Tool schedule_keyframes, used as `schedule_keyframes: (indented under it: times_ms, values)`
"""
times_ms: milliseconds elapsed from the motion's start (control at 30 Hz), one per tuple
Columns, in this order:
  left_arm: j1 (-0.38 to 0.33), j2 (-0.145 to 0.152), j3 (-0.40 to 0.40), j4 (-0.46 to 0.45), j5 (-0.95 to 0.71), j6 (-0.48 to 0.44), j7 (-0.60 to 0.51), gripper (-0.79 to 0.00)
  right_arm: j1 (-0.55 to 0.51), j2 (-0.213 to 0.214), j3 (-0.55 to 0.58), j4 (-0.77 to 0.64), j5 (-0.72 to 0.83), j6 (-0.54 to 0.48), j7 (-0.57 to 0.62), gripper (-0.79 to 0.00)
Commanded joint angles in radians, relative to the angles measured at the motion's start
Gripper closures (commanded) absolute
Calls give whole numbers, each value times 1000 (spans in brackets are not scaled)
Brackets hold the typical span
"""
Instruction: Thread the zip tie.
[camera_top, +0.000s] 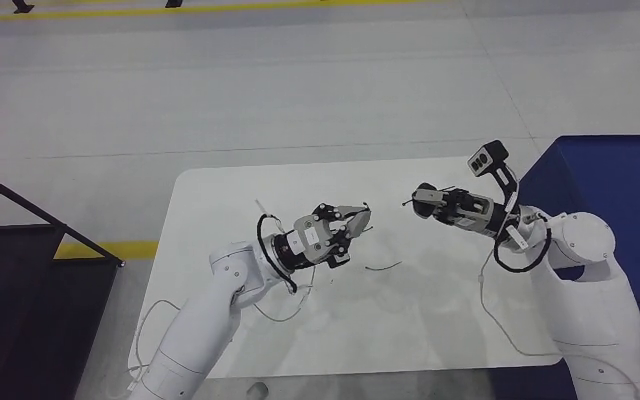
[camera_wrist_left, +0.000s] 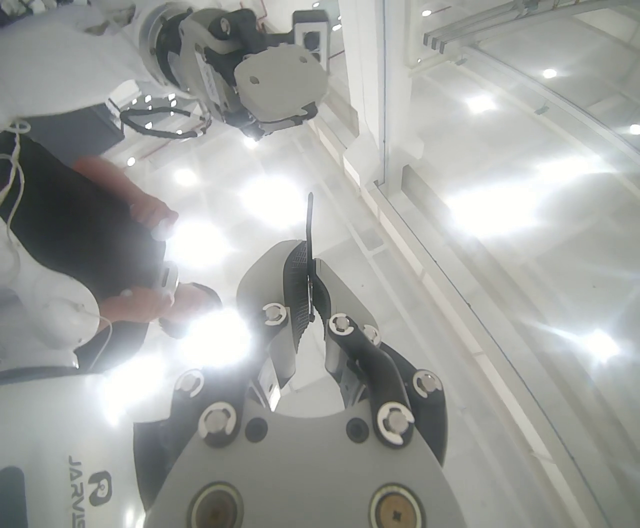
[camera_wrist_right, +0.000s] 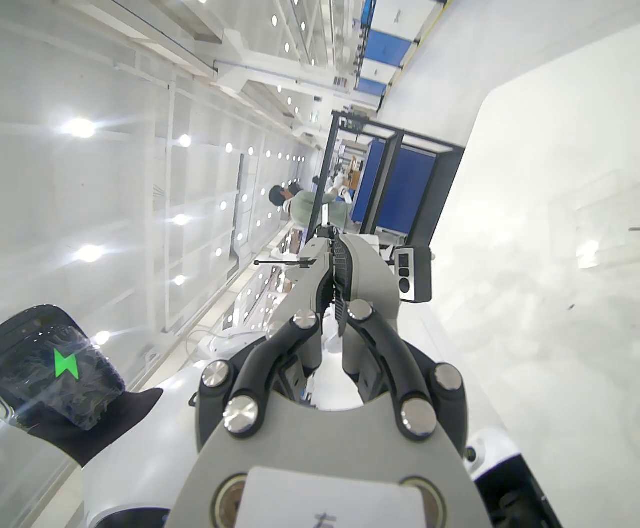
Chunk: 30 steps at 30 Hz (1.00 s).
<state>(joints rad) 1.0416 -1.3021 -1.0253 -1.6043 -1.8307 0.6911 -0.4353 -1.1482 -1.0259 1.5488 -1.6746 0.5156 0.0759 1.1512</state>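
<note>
Two tools are facing off above table (camera_top: 230, 210), mid-frame in top view: left tool (camera_wrist_left: 309, 267) is clamping zip tie (camera_wrist_left: 310, 220), tip protruding for aiming; right tool (camera_wrist_right: 332, 247) is pinching crosswise black end (camera_wrist_right: 280, 261), prob. the head.

— Thin black zip tie (camera_wrist_left: 309, 225), pinched in the left claw (camera_wrist_left: 311, 282), tip poking straight out past the fingertips.
— Second tie (camera_wrist_right: 280, 261), black too, clamped crosswise in the right claw (camera_wrist_right: 332, 262).
— Third tie (camera_top: 383, 266), slightly curved, lying loose on the white table (camera_top: 420, 320) between both claws.
</note>
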Motion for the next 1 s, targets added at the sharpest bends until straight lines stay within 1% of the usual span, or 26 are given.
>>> schedule_keyframes:
  times_ms: [0,100,167,400,467,533,733,967]
  values:
    - [-4,0,-7,-5,-10,21,-8,0,-6,1,-19,-26,3,37,21,0]
    - [-1,2,-11,-10,-2,63,-10,0,-16,2,-31,-48,4,59,4,0]
    - [-2,4,-17,-3,-3,85,17,0,-19,2,-35,-52,15,73,0,0]
    - [-2,4,-18,-3,-4,87,22,0,-19,2,-35,-52,15,73,0,0]
    - [7,4,-11,-10,-14,99,22,0,-26,1,-43,-49,41,95,-11,0]
    - [10,4,-14,-12,-35,122,30,0,-15,2,-50,-47,61,125,3,0]
    - [3,6,-24,-4,-74,189,27,0,4,5,-77,-34,83,164,53,0]
    - [-7,6,-26,-1,-73,215,48,0,24,9,-100,-30,64,162,54,0]
